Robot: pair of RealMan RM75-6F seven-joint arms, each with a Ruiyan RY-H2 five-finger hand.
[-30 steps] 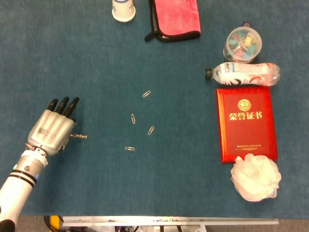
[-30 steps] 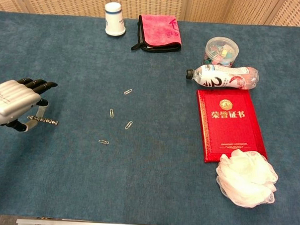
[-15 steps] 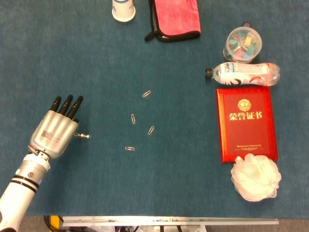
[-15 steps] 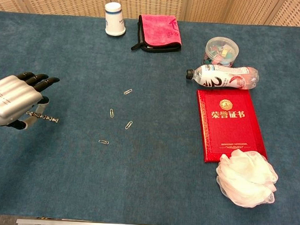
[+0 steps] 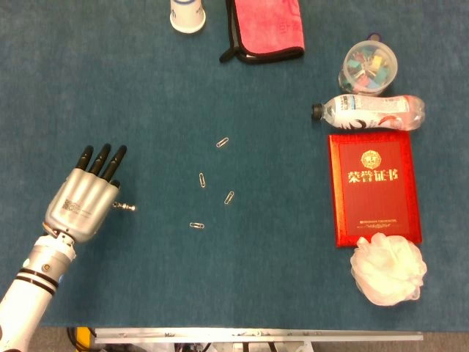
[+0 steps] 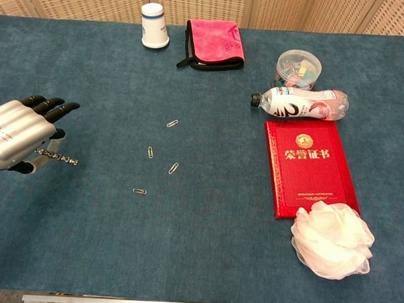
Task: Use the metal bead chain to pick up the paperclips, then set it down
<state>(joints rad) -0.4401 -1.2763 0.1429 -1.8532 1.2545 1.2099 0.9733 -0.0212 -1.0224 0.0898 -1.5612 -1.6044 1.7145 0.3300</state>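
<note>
Left hand (image 6: 18, 142) holding metal bead chain (image 6: 59, 159), end poking out to its right, just above bench (image 6: 204, 245). Paperclips (image 6: 150, 152) further right, none picked up yet. Next prob: swing chain over, touch clips. Right hand out of sight.

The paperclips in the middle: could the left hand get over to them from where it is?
Probably yes. The left hand, holding the bead chain, sits left of the paperclips, and only bare blue table lies between them.

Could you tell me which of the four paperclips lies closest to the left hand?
The lowest paperclip, nearest the table's front edge; the other three lie farther from the left hand.
</note>
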